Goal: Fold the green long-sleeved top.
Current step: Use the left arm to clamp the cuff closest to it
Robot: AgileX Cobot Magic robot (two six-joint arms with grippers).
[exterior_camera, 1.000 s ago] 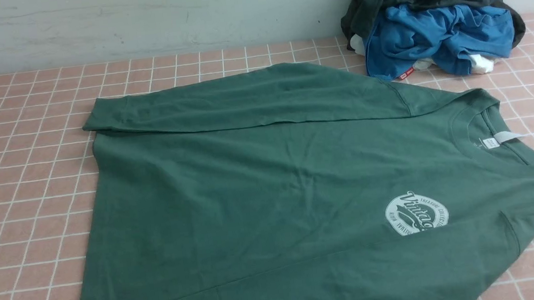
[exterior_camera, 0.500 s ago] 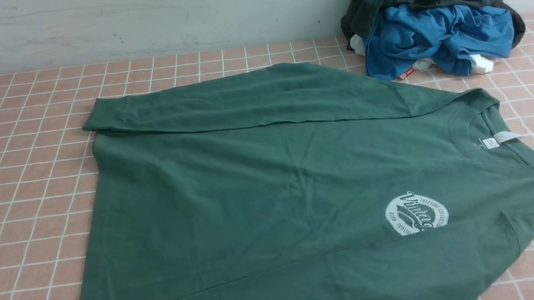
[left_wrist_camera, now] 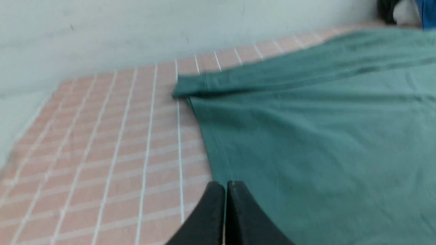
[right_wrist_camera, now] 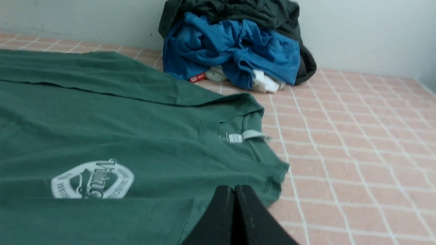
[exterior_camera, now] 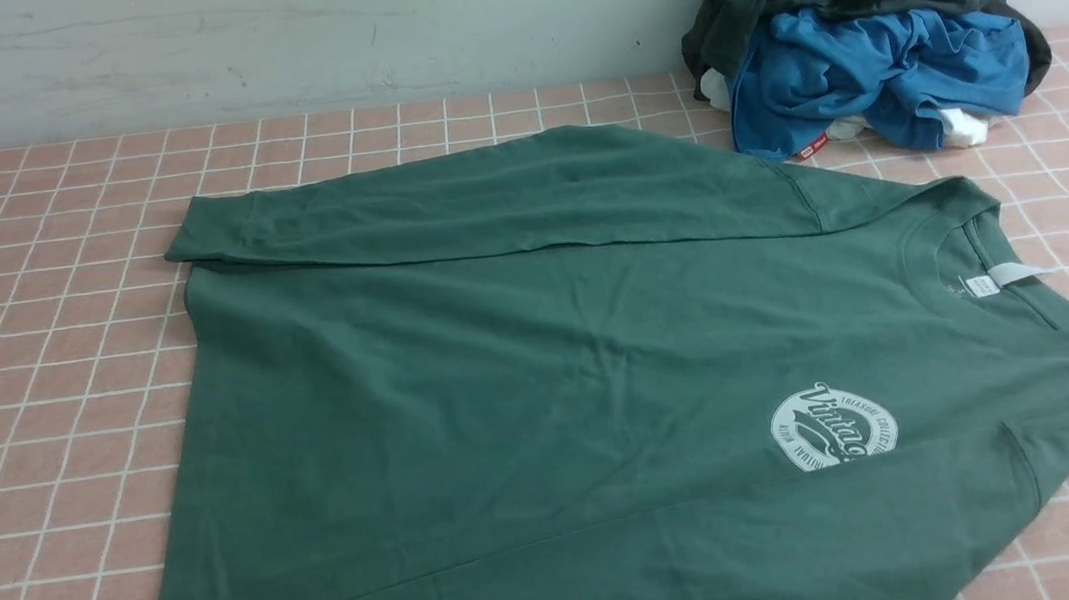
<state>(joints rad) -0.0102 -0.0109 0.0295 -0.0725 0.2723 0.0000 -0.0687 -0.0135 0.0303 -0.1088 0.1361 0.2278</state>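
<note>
Green long-sleeved top (exterior_camera: 545, 389) spread flat on your tiled table (exterior_camera: 52, 395).
Your left gripper (left_wrist_camera: 226, 185) near hem, right gripper (right_wrist_camera: 235, 189) near collar: both pinched closed, empty.

A plain laundry test bench: pink gridded tabletop (exterior_camera: 52, 395), bare white wall (exterior_camera: 263, 39), heaped garments (exterior_camera: 866, 31).

The pink-tiled tabletop (exterior_camera: 52, 395) is covered largely by the green long-sleeved top (exterior_camera: 555, 388), spread flat with its sleeves folded in. Beyond the top's collar, a heap of clothes (exterior_camera: 871, 70) is piled against the wall (exterior_camera: 263, 39).
</note>
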